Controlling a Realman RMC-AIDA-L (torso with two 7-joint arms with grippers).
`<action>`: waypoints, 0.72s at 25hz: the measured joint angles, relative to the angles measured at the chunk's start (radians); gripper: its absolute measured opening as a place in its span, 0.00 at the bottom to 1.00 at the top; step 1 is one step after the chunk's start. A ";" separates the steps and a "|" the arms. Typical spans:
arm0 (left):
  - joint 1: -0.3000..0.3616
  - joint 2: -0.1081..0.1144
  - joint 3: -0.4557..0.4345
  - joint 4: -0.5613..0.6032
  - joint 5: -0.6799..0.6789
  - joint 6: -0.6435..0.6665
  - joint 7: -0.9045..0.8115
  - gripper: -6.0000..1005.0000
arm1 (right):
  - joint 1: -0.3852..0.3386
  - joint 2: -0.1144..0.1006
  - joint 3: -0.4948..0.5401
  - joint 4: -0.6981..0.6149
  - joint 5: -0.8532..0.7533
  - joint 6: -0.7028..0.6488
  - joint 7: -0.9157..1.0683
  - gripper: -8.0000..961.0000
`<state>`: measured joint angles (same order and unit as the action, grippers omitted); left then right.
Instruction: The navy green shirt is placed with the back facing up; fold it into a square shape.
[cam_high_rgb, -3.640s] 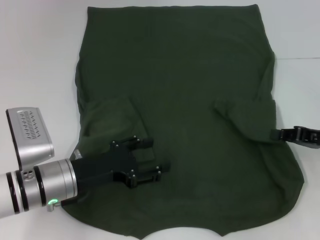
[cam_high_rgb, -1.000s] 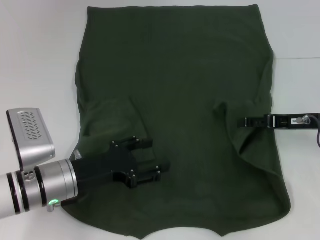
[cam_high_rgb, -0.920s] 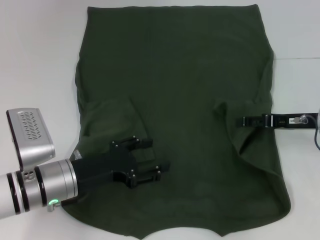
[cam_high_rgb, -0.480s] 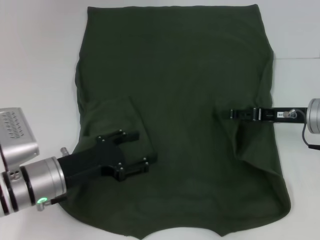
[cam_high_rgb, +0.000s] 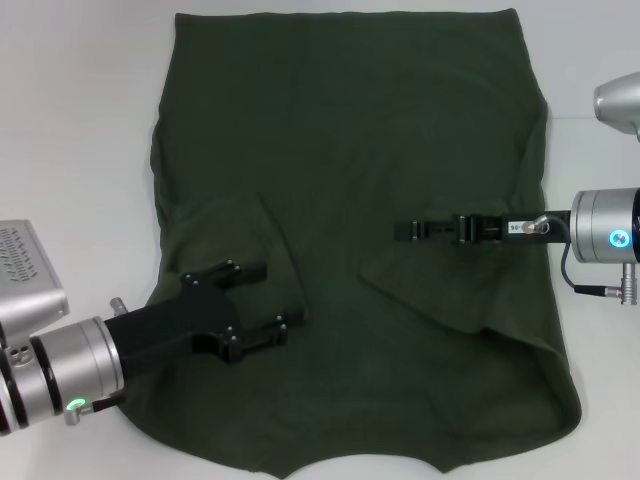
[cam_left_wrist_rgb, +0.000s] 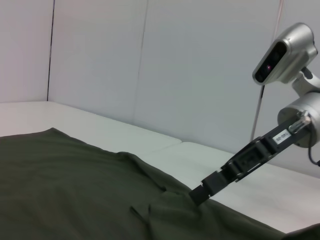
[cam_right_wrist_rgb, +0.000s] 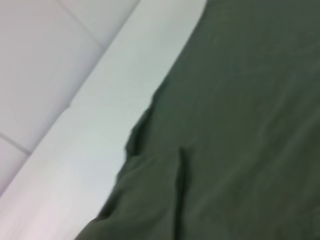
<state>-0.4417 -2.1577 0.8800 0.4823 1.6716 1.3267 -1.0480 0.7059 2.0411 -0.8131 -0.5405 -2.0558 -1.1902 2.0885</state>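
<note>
White table (cam_high_rgb: 70, 120), shirt (cam_high_rgb: 350, 130) spread flat.
Right pincer (cam_high_rgb: 405, 231) pinches the sleeve inward (a fold); left pincer (cam_high_rgb: 262, 303) hovers spread.

The navy green shirt (cam_high_rgb: 350, 170) is lying spread flat, dark olive, plain, filling most of the surface. Its left sleeve is lying folded inward on the body. Its right edge is lying doubled over toward the middle, forming a creased flap.
</note>
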 joint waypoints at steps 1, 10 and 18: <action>0.002 0.000 -0.003 0.001 -0.001 0.000 0.000 0.76 | 0.000 0.000 0.004 -0.004 0.005 -0.017 -0.008 0.83; 0.017 0.003 -0.037 0.005 -0.003 0.016 0.000 0.76 | -0.061 -0.020 0.014 -0.016 0.122 -0.094 -0.088 0.83; 0.094 0.004 -0.039 0.093 0.006 0.054 -0.093 0.76 | -0.111 0.011 0.022 -0.009 0.172 -0.134 -0.320 0.87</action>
<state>-0.3480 -2.1537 0.8406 0.5758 1.6779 1.3806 -1.1415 0.5945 2.0524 -0.7911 -0.5499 -1.8836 -1.3242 1.7689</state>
